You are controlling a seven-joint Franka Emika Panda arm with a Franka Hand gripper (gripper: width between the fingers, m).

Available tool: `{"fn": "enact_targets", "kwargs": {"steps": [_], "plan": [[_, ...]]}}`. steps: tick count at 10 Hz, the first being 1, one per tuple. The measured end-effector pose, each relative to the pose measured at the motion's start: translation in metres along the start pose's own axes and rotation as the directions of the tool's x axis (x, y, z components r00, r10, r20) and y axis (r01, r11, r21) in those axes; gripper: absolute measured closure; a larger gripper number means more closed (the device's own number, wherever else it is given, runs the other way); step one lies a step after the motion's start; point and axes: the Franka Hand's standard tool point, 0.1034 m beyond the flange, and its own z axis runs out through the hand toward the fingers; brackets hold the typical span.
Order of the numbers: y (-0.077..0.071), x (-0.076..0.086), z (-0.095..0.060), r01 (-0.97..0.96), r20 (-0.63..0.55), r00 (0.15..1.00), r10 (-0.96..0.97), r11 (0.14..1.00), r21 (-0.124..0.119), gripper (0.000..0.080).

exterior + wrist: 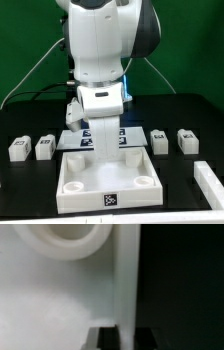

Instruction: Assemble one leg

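Several small white legs with tags lie on the black table in the exterior view: two at the left (18, 148) (45, 147) and two at the right (158, 139) (187, 140). None is held. My gripper (104, 141) reaches down to the far rim of the large white square panel (75, 183). In the wrist view my gripper (127, 331) straddles the panel's raised rim (125, 280), with one dark finger (106, 339) on the inside and the other on the outside, both against it. A round socket (70, 238) of the panel shows close by. No leg shows in the wrist view.
The marker board (84, 136) lies behind the panel, partly hidden by the arm. A white part (208, 182) lies at the exterior view's lower right. A green wall stands behind the table.
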Motion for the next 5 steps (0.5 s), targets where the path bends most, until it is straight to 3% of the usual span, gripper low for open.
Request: {"fn": "enact_targets", "kwargs": {"steps": [5], "plan": [[0.0000, -0.0001, 0.0000, 0.000, 0.000, 1.000, 0.000, 1.000, 0.000, 0.0742]]}}
